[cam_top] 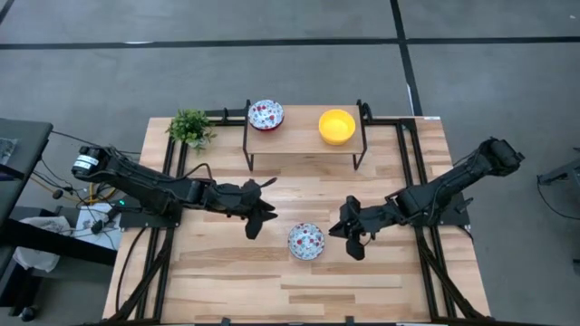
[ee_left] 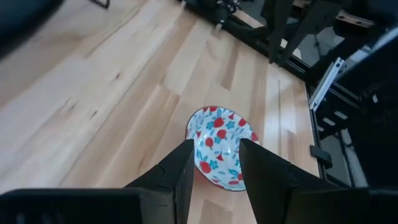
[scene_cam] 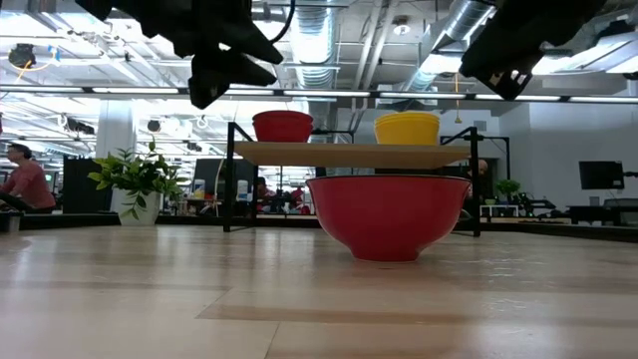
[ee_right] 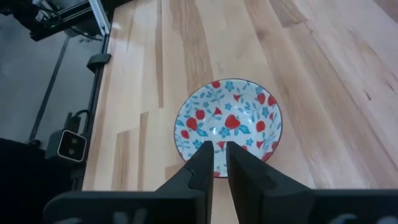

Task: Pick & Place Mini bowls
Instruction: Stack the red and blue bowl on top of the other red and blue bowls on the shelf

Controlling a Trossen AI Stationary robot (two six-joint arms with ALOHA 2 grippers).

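A white mini bowl with red-and-blue flowers (cam_top: 306,241) stands upright on its base on the wooden table, red on the outside in the low view (scene_cam: 389,214). A second floral bowl (cam_top: 265,114) and a yellow bowl (cam_top: 336,126) stand on a small raised shelf (cam_top: 304,142) at the far side. My left gripper (cam_top: 263,213) hangs open above the table, left of the table bowl, which shows between its fingers in the left wrist view (ee_left: 216,144). My right gripper (cam_top: 349,228) hangs right of that bowl, its fingers a narrow gap apart (ee_right: 217,146), with nothing between them.
A small green potted plant (cam_top: 190,127) stands at the far left corner. The shelf's black legs (cam_top: 247,149) rise from the table behind the bowl. Bare wood lies along the near edge (cam_top: 299,294). Black frame rails (cam_top: 421,244) run along both sides.
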